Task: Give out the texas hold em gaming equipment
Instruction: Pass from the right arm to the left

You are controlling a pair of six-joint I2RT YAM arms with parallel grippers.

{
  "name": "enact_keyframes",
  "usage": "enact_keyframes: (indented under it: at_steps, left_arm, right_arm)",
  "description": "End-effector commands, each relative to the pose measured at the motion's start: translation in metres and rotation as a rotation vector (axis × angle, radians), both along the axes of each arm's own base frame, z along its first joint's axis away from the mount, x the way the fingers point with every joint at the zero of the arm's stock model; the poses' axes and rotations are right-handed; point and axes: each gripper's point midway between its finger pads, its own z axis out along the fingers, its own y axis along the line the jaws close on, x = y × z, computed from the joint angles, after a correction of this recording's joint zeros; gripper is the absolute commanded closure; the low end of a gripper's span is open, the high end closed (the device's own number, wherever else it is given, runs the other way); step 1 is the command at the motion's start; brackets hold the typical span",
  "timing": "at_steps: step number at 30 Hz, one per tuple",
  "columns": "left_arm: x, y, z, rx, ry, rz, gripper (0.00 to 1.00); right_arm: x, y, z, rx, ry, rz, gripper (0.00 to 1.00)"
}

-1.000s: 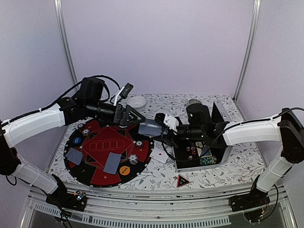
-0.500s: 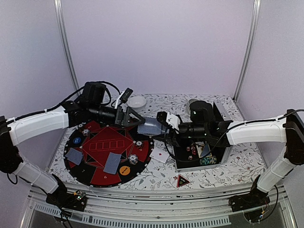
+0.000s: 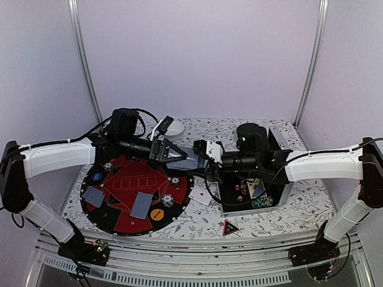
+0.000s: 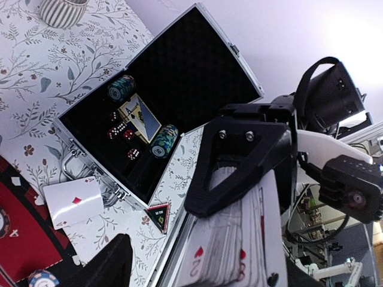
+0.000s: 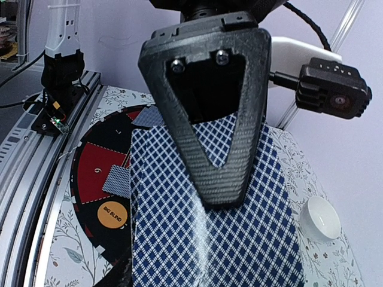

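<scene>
While both arms meet in mid-air over the middle of the white cloth-covered table with its leafy print (image 3: 299,206), the right gripper (image 3: 200,158) is clamped on a deck of playing cards with blue-and-white lattice backs (image 5: 239,239), holding it off the table between the mat and the case. The left gripper (image 3: 177,153) has its black triangular fingers (image 5: 209,119) set either side of that deck: one lies flat on the top card's back, the other stands clear of it, so this claw is partly open and grips nothing. To the left lies a round black-and-red felt mat (image 3: 134,179) bearing two face-down cards (image 3: 93,196) (image 3: 141,204), several striped poker chips (image 3: 168,200) and a round orange disc lettered BIG BLIND (image 3: 157,214) at its near edge. A white face-up card (image 3: 202,195) rests on the cloth just right of the mat. Right of that sits an open aluminium case lined in black (image 4: 179,66), holding two stacks of striped chips (image 4: 121,87), red dice and more cards. A red triangular marker (image 3: 230,227) lies near of the case. A small white bowl (image 3: 174,128) and a ribbed grey cup (image 4: 63,11) stand at the far side.
</scene>
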Motion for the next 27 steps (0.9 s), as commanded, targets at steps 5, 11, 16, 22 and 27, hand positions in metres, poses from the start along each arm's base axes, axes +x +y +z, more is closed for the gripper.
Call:
enact_keyframes:
  at_steps: [5,11,16,22,27]
  left_arm:
    - [-0.016,-0.012,-0.002,-0.038,0.01,-0.075,0.48]
    - [-0.029,-0.013,0.003,-0.059,0.016,-0.121,0.78]
    - [-0.032,-0.01,0.013,-0.076,-0.012,-0.115,1.0]
    - [-0.03,-0.001,0.03,-0.086,-0.124,-0.057,1.0]
    - [-0.033,0.006,0.042,-0.094,-0.211,-0.033,1.0]
  right_arm:
    - [-0.005,0.016,0.03,0.065,-0.073,0.053,0.52]
    - [-0.001,0.019,0.033,0.065,-0.09,0.033,0.53]
    - [0.0,0.02,0.034,0.066,-0.093,0.034,0.49]
    - [-0.001,0.002,0.067,0.14,-0.037,-0.035,0.01]
    - [-0.035,-0.029,0.101,0.285,0.21,0.068,0.01]
